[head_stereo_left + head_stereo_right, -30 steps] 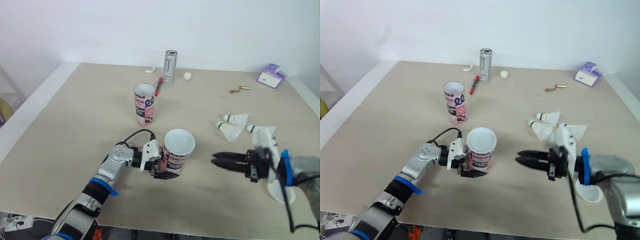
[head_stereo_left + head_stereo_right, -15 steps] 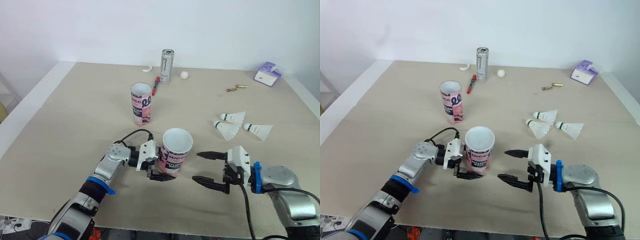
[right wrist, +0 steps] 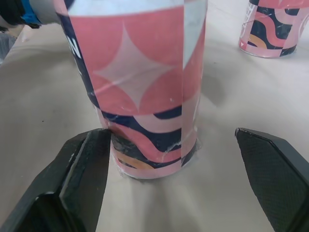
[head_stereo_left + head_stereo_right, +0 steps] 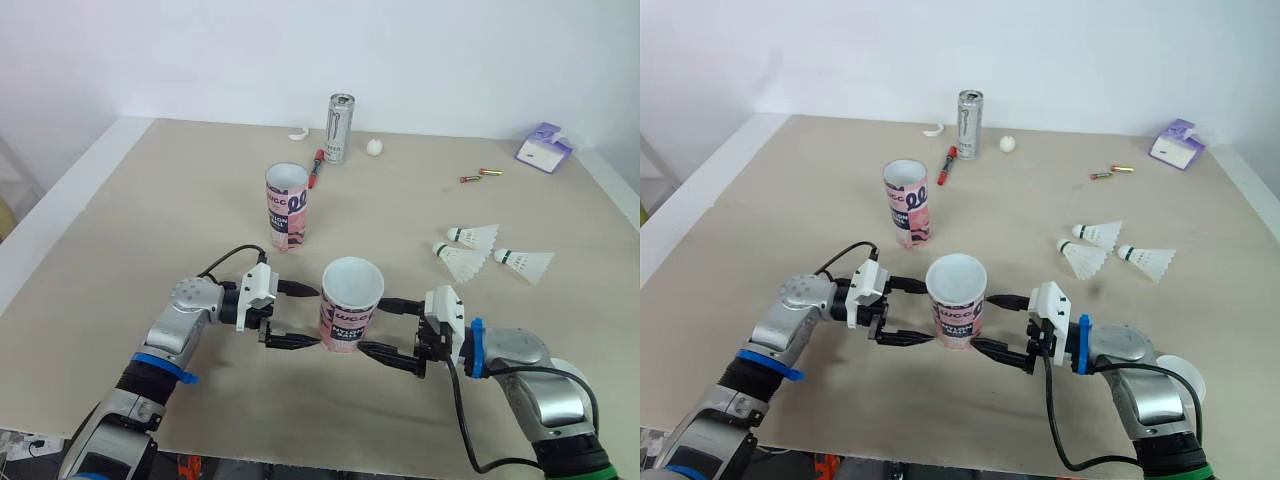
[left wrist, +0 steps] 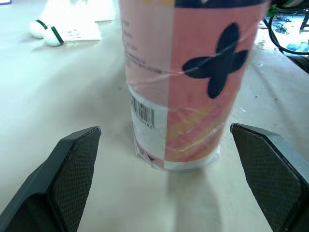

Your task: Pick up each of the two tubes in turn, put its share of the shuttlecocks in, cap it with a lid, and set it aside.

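Left eye view, quick one: near tube (image 4: 350, 305) stood upright, long axis vertical, mouth up. Your left gripper (image 4: 305, 316) was spread wide just left of it, right gripper (image 4: 380, 326) spread wide just right of it, neither clamping anything. Both about equally near, so either could've closed on it. Three shuttlecocks (image 4: 462, 262) lay beyond tube on right, so I'd guess left holds, right feeds.

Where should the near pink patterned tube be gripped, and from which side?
Grip the near pink patterned tube across its lower wall, horizontally from its right side: it stands upright, mouth open upward, and the open right hand faces its base.
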